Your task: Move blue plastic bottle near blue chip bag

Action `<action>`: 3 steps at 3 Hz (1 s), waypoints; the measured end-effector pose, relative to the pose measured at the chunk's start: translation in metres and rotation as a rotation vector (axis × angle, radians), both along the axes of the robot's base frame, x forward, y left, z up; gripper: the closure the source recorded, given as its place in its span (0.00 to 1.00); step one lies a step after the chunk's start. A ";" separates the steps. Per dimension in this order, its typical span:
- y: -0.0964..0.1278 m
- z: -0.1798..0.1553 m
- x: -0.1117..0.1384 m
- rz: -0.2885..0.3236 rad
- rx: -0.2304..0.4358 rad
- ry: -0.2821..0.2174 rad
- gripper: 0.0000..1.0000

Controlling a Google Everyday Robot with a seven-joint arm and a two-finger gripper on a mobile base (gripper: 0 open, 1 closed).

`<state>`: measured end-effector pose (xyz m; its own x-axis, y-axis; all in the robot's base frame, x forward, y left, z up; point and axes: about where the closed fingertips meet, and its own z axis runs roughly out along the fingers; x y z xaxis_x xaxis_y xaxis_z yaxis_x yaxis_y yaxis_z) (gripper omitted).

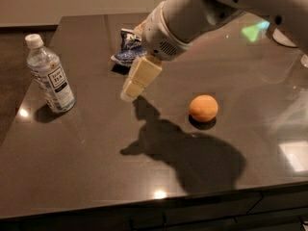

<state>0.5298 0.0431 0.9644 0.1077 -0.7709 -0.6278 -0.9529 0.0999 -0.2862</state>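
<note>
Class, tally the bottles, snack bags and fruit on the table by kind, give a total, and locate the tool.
Bottles: 1, blue plastic bottle
Snack bags: 1, blue chip bag
Fruit: 1, orange
Total: 3
The tool hangs in front of the bag.

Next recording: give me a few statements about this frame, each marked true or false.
1. The blue plastic bottle stands upright on the left side of the table. True.
2. The end effector is gripping the bottle. False: it hovers over mid-table, apart from the bottle.
3. The blue chip bag lies touching the bottle. False: it lies farther back, partly hidden behind the arm.
4. An orange sits on the table to the right of the end effector. True.
</note>
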 end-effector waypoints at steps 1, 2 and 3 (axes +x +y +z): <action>0.039 -0.005 -0.006 0.037 0.041 0.038 0.00; 0.064 -0.012 -0.012 0.026 0.054 0.100 0.00; 0.089 -0.015 -0.014 -0.036 0.113 0.127 0.00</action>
<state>0.5155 0.1323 0.9491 -0.0047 -0.6968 -0.7172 -0.9760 0.1593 -0.1484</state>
